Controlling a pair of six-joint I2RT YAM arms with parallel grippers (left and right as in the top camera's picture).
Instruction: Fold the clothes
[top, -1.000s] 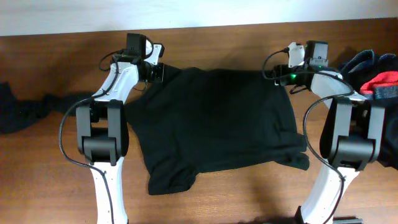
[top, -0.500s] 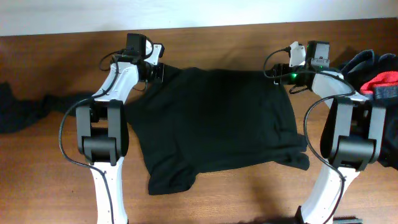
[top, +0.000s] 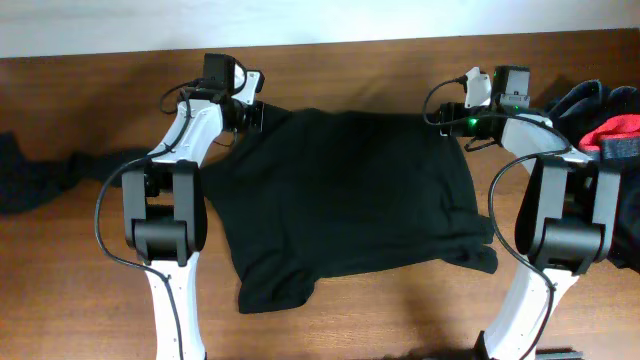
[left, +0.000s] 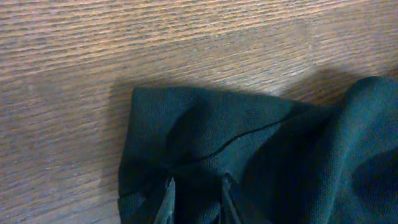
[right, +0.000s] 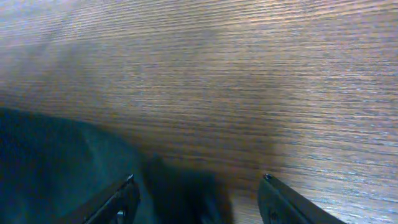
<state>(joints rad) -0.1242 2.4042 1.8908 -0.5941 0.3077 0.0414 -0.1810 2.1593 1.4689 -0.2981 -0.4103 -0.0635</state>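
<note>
Tabletop (top: 400, 310) carries the black shirt (top: 345, 200), spread flat between my two arms so that, I judge, its far corners sit within reach for a fold. My left gripper (left: 196, 202) is narrowly open around the cloth at the far-left corner. My right gripper (right: 196, 202) stands wide apart, holding nothing, over the far-right corner's edge and bare wood.

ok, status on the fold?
Left gripper part open at black shirt corner. Right gripper open, astride other corner. Shirt spread, unfolded. Clothes pile off right, clear.
</note>
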